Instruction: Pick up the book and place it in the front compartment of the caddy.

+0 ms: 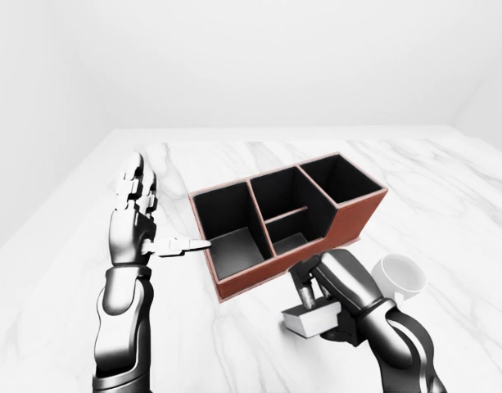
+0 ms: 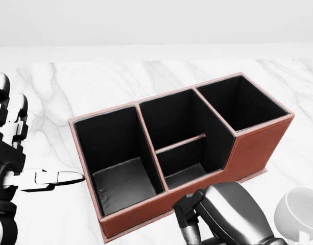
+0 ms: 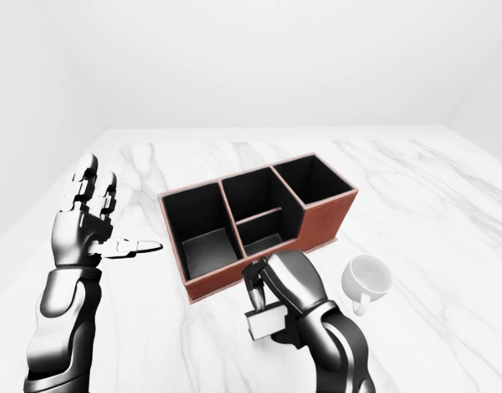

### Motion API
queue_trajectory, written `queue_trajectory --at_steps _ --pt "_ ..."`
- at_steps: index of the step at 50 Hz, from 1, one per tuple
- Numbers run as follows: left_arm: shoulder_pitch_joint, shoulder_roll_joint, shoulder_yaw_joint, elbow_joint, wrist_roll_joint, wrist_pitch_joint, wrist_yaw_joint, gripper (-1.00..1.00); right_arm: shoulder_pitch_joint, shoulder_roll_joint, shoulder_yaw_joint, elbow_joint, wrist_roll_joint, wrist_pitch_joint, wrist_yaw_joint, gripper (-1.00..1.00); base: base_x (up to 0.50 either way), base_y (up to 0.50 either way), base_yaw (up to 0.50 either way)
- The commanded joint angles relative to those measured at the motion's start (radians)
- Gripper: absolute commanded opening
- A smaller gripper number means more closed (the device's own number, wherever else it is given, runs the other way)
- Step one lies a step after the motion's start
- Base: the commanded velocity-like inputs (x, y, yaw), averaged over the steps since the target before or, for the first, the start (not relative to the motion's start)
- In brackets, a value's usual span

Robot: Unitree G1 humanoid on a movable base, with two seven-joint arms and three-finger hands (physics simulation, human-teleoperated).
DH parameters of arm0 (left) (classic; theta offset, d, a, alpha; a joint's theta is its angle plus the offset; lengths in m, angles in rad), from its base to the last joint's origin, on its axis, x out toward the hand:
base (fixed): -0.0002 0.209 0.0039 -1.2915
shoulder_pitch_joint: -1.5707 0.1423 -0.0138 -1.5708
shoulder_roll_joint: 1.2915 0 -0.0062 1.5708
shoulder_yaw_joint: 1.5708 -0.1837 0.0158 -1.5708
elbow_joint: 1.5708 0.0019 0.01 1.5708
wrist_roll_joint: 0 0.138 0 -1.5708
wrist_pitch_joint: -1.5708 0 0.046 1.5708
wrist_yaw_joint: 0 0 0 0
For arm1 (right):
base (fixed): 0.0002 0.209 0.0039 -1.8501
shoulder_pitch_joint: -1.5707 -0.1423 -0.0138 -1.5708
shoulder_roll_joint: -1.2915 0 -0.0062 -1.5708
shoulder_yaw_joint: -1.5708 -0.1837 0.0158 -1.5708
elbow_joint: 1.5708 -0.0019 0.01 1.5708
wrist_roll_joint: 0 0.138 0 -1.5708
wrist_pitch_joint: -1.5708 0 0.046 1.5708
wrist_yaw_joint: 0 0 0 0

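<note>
1. A marble table [image 1: 234, 155] is seen under a red-brown caddy [image 1: 361, 214] with black compartments, set at an angle.
2. The caddy is divided into a large left bay, a middle bay split by a low crossbar, and a right bay toward the left-eye view's upper right. All bays are seen empty.
3. The book [image 1: 313, 318], small and pale, is held in the right hand [image 1: 336, 291]; the fingers are closed round it, just below the caddy's near wall in the left-eye view.
4. Whether the book touches the table cannot be told.
5. The left hand [image 1: 136, 214] is held upright and open, fingers spread, thumb pointed at the caddy's left end, nothing in it.
6. A white cup [image 3: 367, 278] is seen standing upright, right of the right hand, near the caddy.
</note>
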Motion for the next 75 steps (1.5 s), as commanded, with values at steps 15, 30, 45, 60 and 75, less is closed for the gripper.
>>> queue_trajectory --at_steps 15,30,45,60,75 --pt "-0.005 0.003 0.004 0.006 -0.004 0.000 0.002 0.96 -0.177 0.009 -0.077 -0.089 -0.025 0.059 0.125 -1.00 0.00 0.00 0.00" --pt "-0.004 0.004 0.005 -0.002 -0.003 0.000 0.002 0.96 -0.303 -0.009 -0.108 -0.101 -0.030 0.118 0.125 -1.00 0.00 0.00 0.00" --pt "-0.007 0.005 0.007 -0.003 -0.003 0.000 0.004 0.96 -0.428 -0.029 -0.123 -0.103 -0.036 0.159 0.125 -1.00 0.00 0.00 0.00" --pt "-0.005 0.004 0.003 0.005 0.000 0.000 0.003 0.96 -0.518 -0.046 -0.126 -0.080 -0.041 0.159 0.125 -1.00 0.00 0.00 0.00" --pt "-0.003 0.003 0.003 -0.002 0.000 0.000 0.002 0.96 -0.590 -0.052 -0.120 -0.024 -0.046 0.159 0.125 -1.00 0.00 0.00 0.00"
